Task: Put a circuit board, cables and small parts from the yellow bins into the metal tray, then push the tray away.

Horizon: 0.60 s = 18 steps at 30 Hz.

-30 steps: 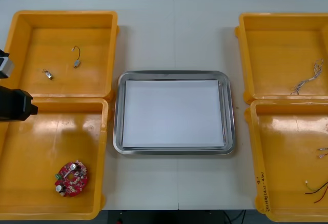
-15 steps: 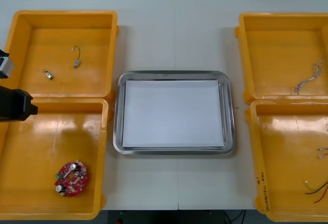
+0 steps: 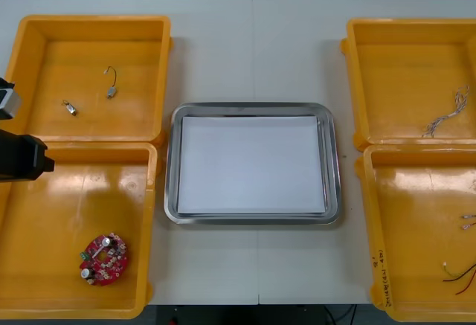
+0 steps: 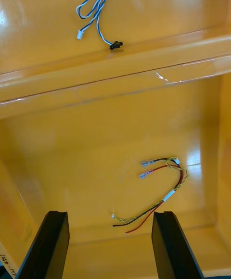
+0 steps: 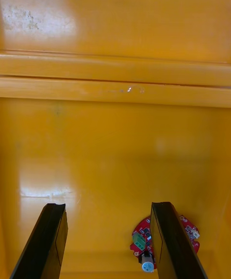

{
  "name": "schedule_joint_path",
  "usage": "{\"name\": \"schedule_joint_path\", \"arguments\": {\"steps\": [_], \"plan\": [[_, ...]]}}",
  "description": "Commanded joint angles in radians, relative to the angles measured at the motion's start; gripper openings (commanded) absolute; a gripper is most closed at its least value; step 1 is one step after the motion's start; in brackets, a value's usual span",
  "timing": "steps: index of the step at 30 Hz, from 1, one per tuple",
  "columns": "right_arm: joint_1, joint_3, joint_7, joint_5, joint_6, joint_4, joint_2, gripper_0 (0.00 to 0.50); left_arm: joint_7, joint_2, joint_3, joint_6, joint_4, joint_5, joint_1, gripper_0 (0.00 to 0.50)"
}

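Hovering over the near-left yellow bin [image 3: 52,221], we hold our left gripper [image 5: 108,207] spread, not lined up for the circuit board [image 3: 104,258] — it lies just beside one finger. Our right gripper [image 4: 110,214], spread too, hangs above the red and yellow cable [image 4: 169,195]. Bin walls stand between both and the metal tray [image 3: 169,163].

There are four yellow plastic bins [image 3: 134,57] [image 3: 74,191] [image 3: 394,79] [image 3: 416,228], one shiny metal tray with a white inside [image 3: 169,169], one round red circuit board [image 3: 103,259], one twisted blue and white cable [image 3: 446,119], one red and yellow cable [image 4: 169,195] and two small metal parts [image 3: 69,107] [image 3: 111,91].
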Motion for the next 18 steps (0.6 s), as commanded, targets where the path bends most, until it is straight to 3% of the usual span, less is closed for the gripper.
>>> {"name": "schedule_joint_path", "arguments": {"steps": [1, 18], "plan": [[0.022, -0.025, 0.001, 0.001, -0.008, -0.018, -0.052, 0.5, 0.082, 0.05, -0.01, 0.006, -0.005, 0.01, 0.018, 0.5], [0.059, -0.036, -0.015, -0.01, -0.038, -0.016, -0.052, 0.5, 0.199, -0.032, 0.039, 0.006, -0.068, -0.019, 0.095, 0.5]]}}
